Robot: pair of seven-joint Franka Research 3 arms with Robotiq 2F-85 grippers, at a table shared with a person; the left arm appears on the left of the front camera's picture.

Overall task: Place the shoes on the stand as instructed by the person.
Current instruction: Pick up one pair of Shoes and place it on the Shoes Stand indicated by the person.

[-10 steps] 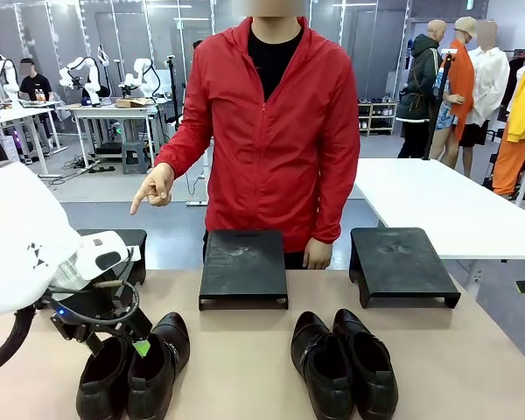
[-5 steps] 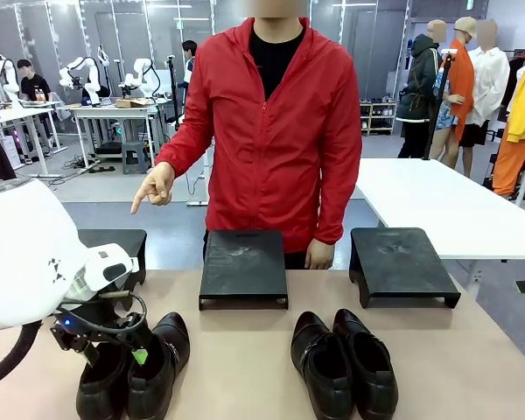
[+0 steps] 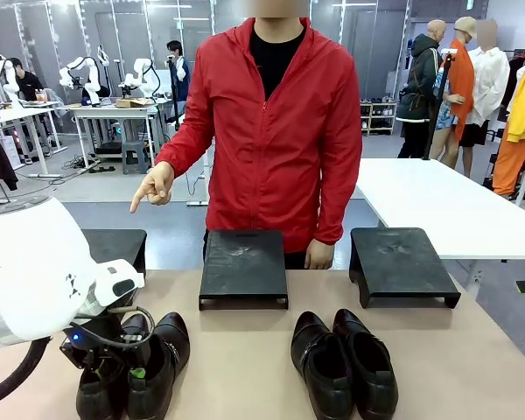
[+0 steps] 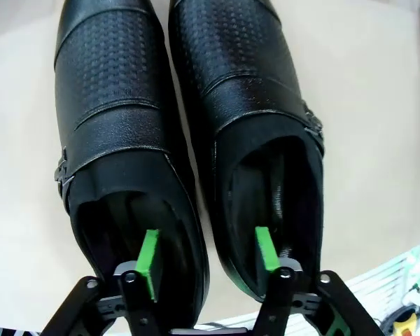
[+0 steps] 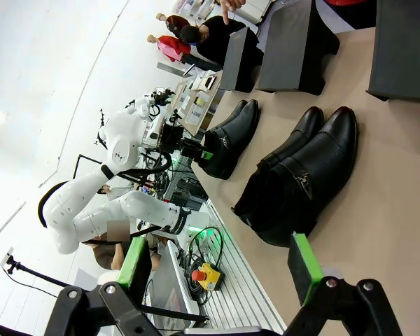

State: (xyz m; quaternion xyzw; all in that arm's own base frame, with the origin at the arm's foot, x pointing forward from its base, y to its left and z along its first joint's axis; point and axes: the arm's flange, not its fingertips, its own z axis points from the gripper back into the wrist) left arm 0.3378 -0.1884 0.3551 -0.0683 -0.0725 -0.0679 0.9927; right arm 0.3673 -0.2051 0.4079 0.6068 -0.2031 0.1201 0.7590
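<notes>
- While the person (image 3: 280, 131) in a red jacket stands at the far side of the counter (image 3: 236, 367), a pointing hand (image 3: 155, 186) is held out on the side of the left stand (image 3: 114, 243), index finger aimed downward.
- Two pairs of glossy black shoes are seen on the near part of the counter. The left pair (image 3: 168, 341) lies under the left arm, and the right pair (image 3: 341, 363) lies well apart from it, in front of the gap between the middle stand (image 3: 243, 262) and the right stand (image 3: 398, 258).
- The left end effector (image 4: 207, 252) is set into the left pair with one green pad inside each shoe's opening, so that the two adjoining inner walls are straddled. Whether the pads press on the leather cannot be told.
- The right end effector (image 5: 217, 245) is held wide open with nothing between its fingers, and the counter and both pairs are seen beyond it.
</notes>
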